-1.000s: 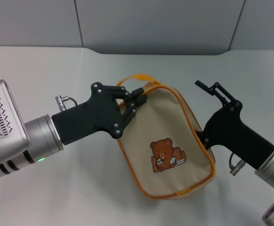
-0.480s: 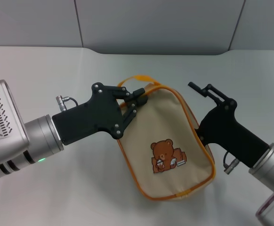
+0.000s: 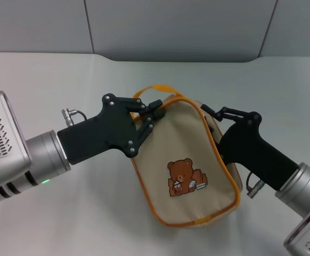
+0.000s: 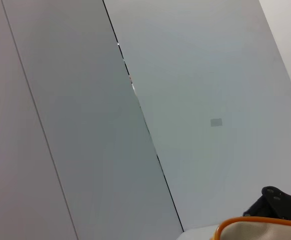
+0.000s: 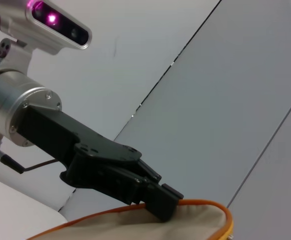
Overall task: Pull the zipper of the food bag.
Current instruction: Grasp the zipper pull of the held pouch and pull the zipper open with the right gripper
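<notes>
The food bag [image 3: 187,160], beige with orange piping and a brown bear print, is held tilted above the table in the head view. Its orange strap loop [image 3: 156,87] sticks up at the far end. My left gripper [image 3: 156,110] is shut on the bag's upper corner by the strap. It also shows in the right wrist view [image 5: 166,202], clamped on the bag's rim [image 5: 135,222]. My right gripper [image 3: 207,110] is against the bag's narrow side panel [image 3: 211,127], where the zipper runs. The zipper's pull tab is hidden.
A white table [image 3: 64,213] lies under both arms, with grey wall panels [image 3: 176,26] behind its far edge. The left wrist view shows mostly wall, with a bit of the bag's orange edge [image 4: 245,223] and a black gripper part [image 4: 281,202].
My right gripper has moved left, partly closing against the bag's narrow side panel. The bag has shifted slightly left. My left gripper has held its place.
</notes>
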